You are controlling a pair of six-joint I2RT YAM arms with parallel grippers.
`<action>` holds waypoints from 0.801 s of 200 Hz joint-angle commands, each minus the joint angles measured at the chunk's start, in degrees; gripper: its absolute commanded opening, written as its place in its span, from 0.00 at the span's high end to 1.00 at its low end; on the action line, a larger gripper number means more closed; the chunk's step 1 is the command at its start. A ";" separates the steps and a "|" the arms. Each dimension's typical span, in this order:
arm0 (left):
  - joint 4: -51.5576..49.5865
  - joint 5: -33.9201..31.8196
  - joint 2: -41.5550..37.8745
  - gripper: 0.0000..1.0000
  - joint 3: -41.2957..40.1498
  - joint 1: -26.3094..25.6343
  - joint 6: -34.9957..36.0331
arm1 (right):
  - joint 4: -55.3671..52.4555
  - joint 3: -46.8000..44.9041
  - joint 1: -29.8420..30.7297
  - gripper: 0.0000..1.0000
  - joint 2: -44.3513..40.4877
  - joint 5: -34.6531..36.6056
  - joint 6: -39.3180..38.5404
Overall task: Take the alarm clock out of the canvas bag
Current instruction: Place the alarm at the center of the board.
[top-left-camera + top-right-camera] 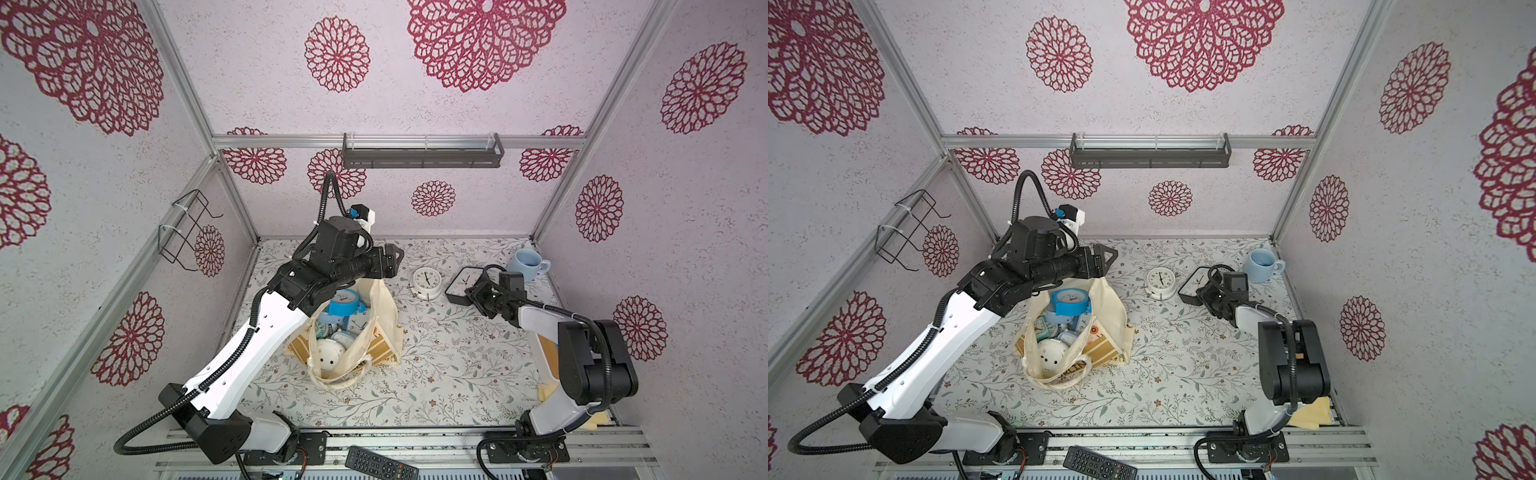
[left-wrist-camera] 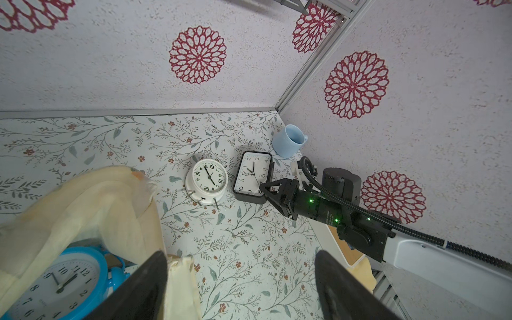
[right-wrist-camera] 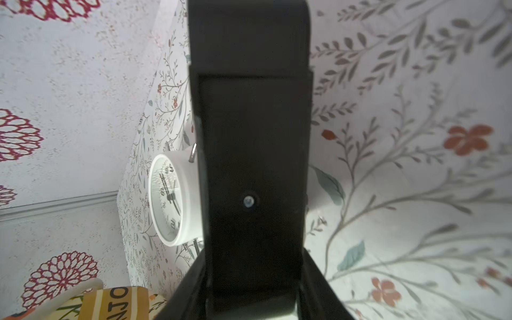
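**Bag.** The bag [image 1: 386, 307] sits on the counter [image 1: 457, 374], left of centre, with its mouth open upward. Its tan printed band shows on its left and right sides.

**Clocks in the bag.** A blue clock [image 1: 343, 305] lies on top at the far end, dial up. In the left wrist view it shows under the fabric rim [image 2: 61, 279]. A round white-backed clock [image 1: 1050, 355] lies at the near end. More clocks lie between the two, partly hidden.

**Clocks on the counter.** A white clock [image 1: 424, 282] lies right of the bag and apart from it, dial up. A black clock [image 2: 252, 174] is held just beside it, on its right. A blue mug [image 1: 524, 262] stands in the far right corner, just beyond the black clock.

**Left end effector.** The left end effector [image 1: 392, 257] hangs above the far edge of the bag. Its jaws are spread wide and carry nothing. In the left wrist view one finger [image 2: 144, 285] is next to the bag's rim.

**Right end effector.** The right end effector [image 2: 267, 191] is at the near right corner of the black clock. Its jaws are partly closed, and the clock's dark body [image 3: 252, 166] fills the gap between them.

**Front rail.** A remote [image 1: 380, 463] lies on it.
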 commanded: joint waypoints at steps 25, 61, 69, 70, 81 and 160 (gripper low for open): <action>0.23 0.28 1.90 0.15 3.21 -0.05 0.56 | 7.35 4.56 -0.34 0.72 7.77 -3.72 -0.33; 0.04 0.54 3.33 0.15 4.47 -0.03 0.33 | 10.46 7.00 -0.35 0.70 13.24 -5.32 2.33; 0.05 0.49 3.63 0.15 4.66 -0.02 0.30 | 10.50 7.60 -0.29 0.68 14.31 -5.86 2.56; 0.05 0.56 3.67 0.15 4.72 -0.03 0.30 | 10.51 7.64 -0.27 0.68 14.40 -5.97 2.57; 0.04 0.63 4.04 0.15 4.88 -0.02 0.18 | 10.77 8.18 -0.10 0.66 15.59 -6.49 2.97; -1.27 -1.46 4.29 0.14 6.14 -0.07 -0.82 | 10.48 7.54 1.31 0.33 17.77 -6.21 3.88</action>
